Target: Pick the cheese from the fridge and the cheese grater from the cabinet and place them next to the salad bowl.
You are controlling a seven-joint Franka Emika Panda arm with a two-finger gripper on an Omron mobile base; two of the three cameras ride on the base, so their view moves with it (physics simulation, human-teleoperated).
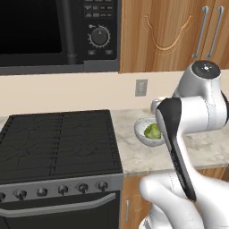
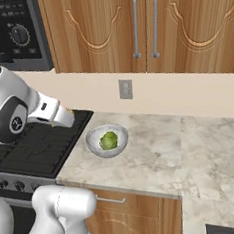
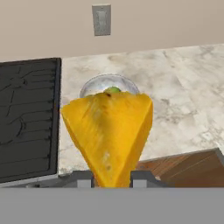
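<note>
Gripper (image 3: 112, 177): clamped on the cheese, one dark finger tip on each side of its narrow end; carried above the counter's front edge.
Cheese (image 3: 109, 133): yellow-orange wedge, point down between the finger tips, broad end up; in the hand view it covers the near part of the salad bowl.
Salad bowl (image 2: 107, 140): light grey, round, green leaves inside; on the counter close beside the stove's right edge, about midway between wall and front edge.
Counter (image 2: 192, 147): pale marbled stone; bare surface stretches to the right of the bowl and in front of it, up to the front edge.
Stove (image 1: 58, 138): black cooktop, its right edge butts against the counter; knobs along the front.
Wall outlet (image 2: 125, 89): grey plate on the beige wall, behind and above the bowl.
Cabinet (image 2: 146, 26): light-brown doors shut, grey bar handles, hanging above the counter.
Microwave (image 1: 58, 31): black, above the stove, left of the cabinets.
</note>
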